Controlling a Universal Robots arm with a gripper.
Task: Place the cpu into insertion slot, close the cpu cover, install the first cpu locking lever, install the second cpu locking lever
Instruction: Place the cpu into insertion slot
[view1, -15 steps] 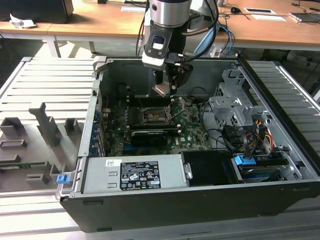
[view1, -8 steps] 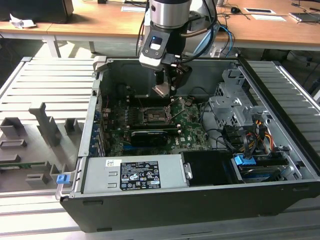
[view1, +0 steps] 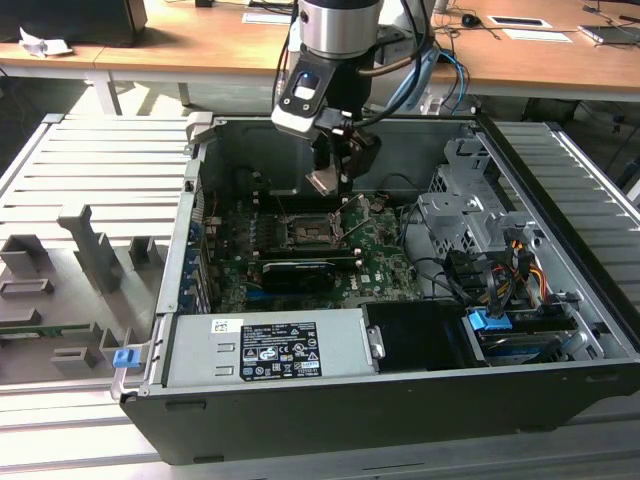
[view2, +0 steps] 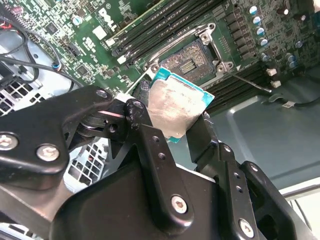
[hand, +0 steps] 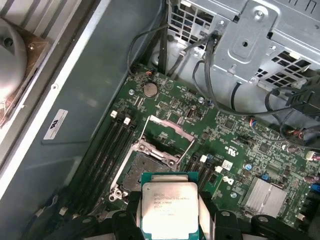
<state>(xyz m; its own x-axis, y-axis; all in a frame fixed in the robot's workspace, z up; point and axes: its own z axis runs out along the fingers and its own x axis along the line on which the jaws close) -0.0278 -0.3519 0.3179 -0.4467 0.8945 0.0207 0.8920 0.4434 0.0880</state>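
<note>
Tilt is your risk here: the gripper (view2: 169, 116), closed on two opposite edges of the cpu (view2: 176, 102), holds it in the air above the open insertion slot (view2: 192, 57), not touching it, and a skewed descent may jam the chip or make it slip out.

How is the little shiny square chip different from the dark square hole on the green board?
The small square cpu with a pale silvery metal top is held up in the air by the black gripper. The dark square socket sits open and empty on the green motherboard. The cpu's top is pale and smooth, while the socket is dark inside. Both are square and look about the same size.
</note>
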